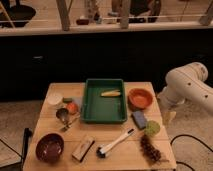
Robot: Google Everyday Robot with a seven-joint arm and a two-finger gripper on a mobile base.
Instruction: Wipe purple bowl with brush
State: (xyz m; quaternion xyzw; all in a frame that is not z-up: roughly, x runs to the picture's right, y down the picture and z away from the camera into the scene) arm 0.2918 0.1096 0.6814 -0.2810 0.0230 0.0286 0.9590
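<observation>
The purple bowl (49, 147) is a deep, glossy maroon bowl standing upright at the front left corner of the wooden table (125, 150). The brush (115, 143) lies flat at the front middle, its white handle pointing back right and its dark bristle head toward the front. My white arm (187, 85) comes in from the right. The gripper (168, 117) hangs beside the table's right edge, far from both bowl and brush, holding nothing that I can see.
A green tray (104, 101) holding a yellow corn cob (111, 93) sits mid-table. An orange bowl (139, 97), blue sponge (139, 119), green ball (152, 128) and dark brown cluster (150, 149) lie right. A wooden block (83, 148), white cup (55, 99) and metal utensils (65, 117) lie left.
</observation>
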